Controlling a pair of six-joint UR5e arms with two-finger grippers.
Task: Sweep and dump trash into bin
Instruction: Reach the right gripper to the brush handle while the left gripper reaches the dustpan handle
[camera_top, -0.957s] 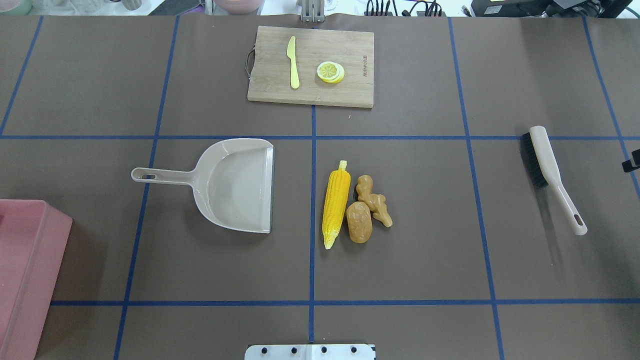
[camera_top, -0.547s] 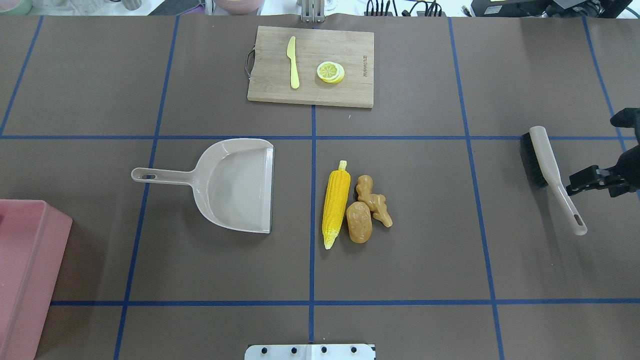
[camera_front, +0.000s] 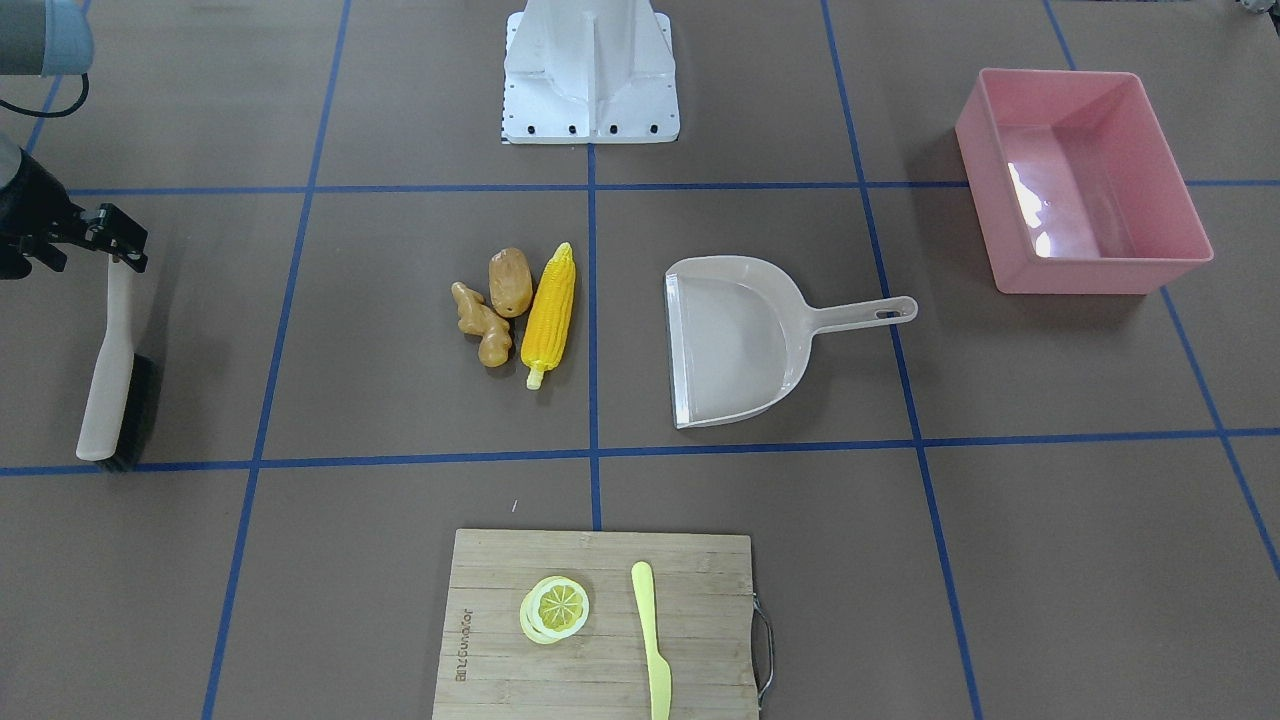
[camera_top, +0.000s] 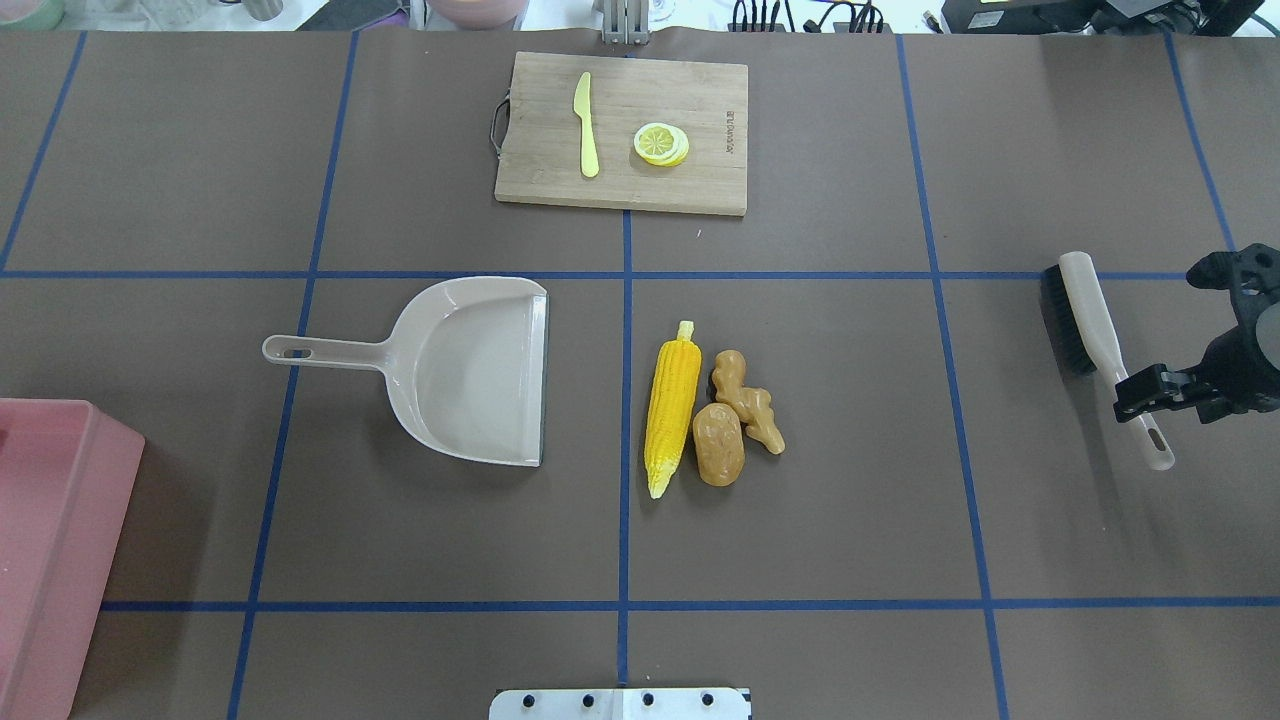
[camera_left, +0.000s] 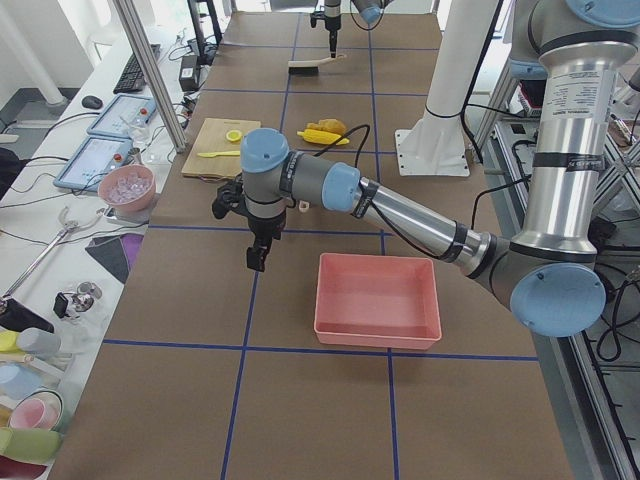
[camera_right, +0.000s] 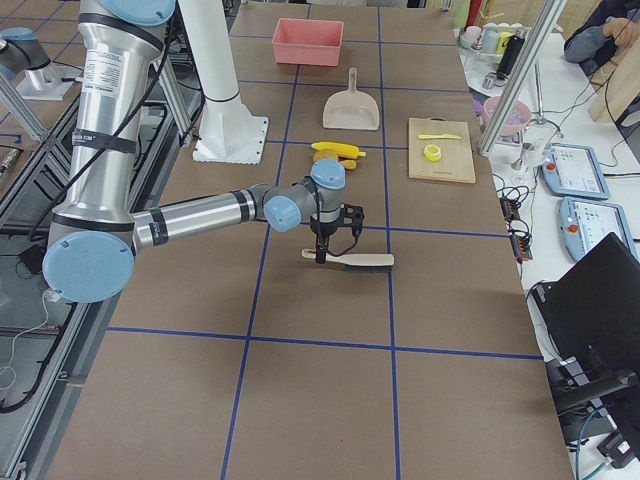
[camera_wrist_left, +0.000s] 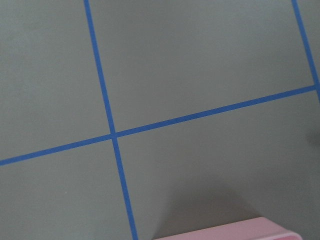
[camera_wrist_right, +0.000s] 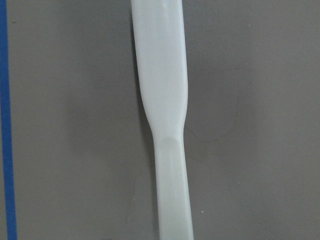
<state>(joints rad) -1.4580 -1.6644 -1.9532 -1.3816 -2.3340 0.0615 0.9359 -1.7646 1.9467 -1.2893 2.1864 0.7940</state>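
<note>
Nearest the robot, at the left corner of the surface (camera_top: 850, 500), is the bin (camera_front: 1090, 277). It's a pink tub with flared walls. Inside you see only its glossy floor with a glare patch.

The left gripper (camera_left: 257, 255) hangs above the surface just beside the bin, pointing down. It shows only in the side view, so you can't tell whether its fingers are spread or clenched. Its wrist camera gives you tape lines and a sliver of pink rim.

Middle row, robot's left to right:
- **Dustpan** (camera_top: 470, 370): flat on the surface, pan bare. The mouth faces the trash and the handle points to the bin's side.
- **Trash:** bunched on the surface just right of the centre tape line, near the dustpan mouth but apart from it.
  - **Corn cob** (camera_top: 672, 405): yellow and ridged, lying along the tape line with its tapered tip toward the robot.
  - **Potato** (camera_top: 718, 444): brown oval, touching the corn's right side at the near end.
  - **Ginger root** (camera_top: 750, 400): tan and knobbly, touching the potato's far side and close to the corn.
- **Brush** (camera_top: 1085, 310): well to the right, dark bristles, pale handle pointing toward the robot.
- **Right gripper** (camera_top: 1140, 392): down over the brush handle. Its wrist camera shows the handle dead centre. Its fingers are still open, not yet gripping.

Farthest is the cutting board (camera_top: 700, 100), carrying a knife (camera_top: 586, 125) and a lemon slice (camera_top: 661, 143), set apart from each other.
</note>
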